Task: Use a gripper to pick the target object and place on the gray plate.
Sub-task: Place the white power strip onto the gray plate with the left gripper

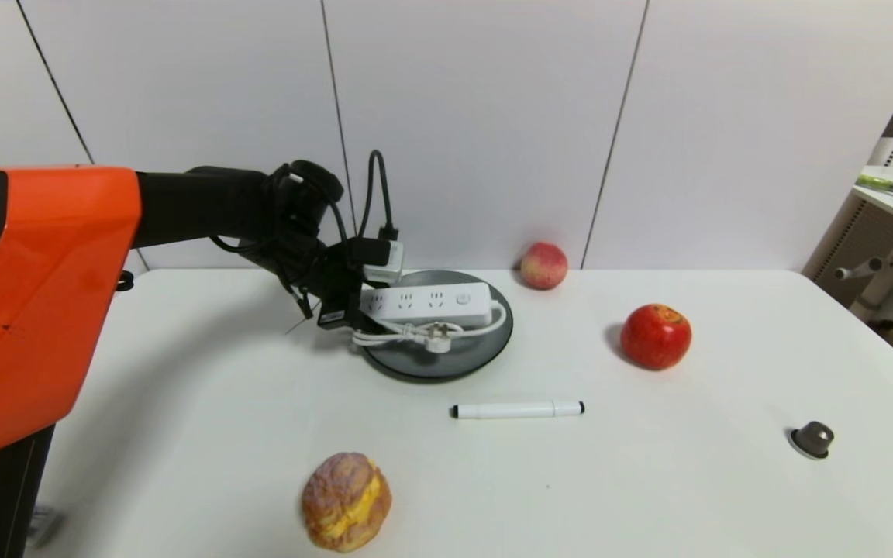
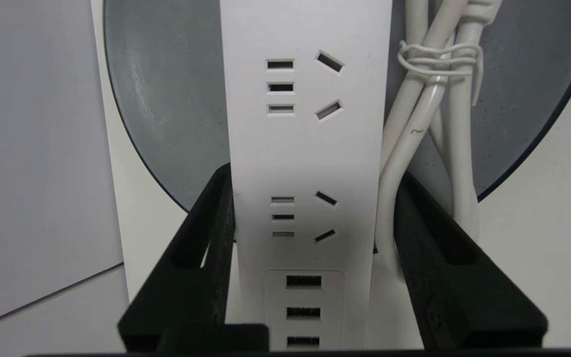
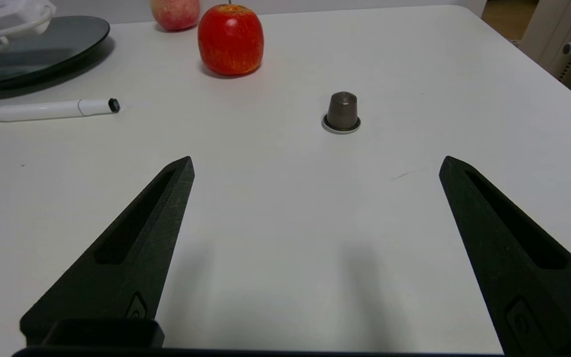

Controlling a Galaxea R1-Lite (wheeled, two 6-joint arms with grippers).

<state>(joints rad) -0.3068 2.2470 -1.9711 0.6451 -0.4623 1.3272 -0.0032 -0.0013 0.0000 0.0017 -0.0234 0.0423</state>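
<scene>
The white power strip (image 1: 431, 304) lies across the round gray plate (image 1: 446, 364) at the back middle of the table, its coiled cord and plug (image 1: 415, 333) beside it on the plate. My left gripper (image 1: 346, 310) is at the strip's left end, which overhangs the plate's rim. In the left wrist view the gripper (image 2: 315, 171) has one finger against one side of the strip (image 2: 305, 139) and the other against the cord (image 2: 434, 99), above the plate (image 2: 166, 99). My right gripper (image 3: 316, 159) is open and empty, low over the table at the right.
A white marker pen (image 1: 518, 409) lies in front of the plate. A red apple (image 1: 656, 335) and a peach (image 1: 544, 265) sit to the right. A bread roll (image 1: 346, 501) is near the front edge, and a small brown capsule (image 1: 812, 439) at the far right.
</scene>
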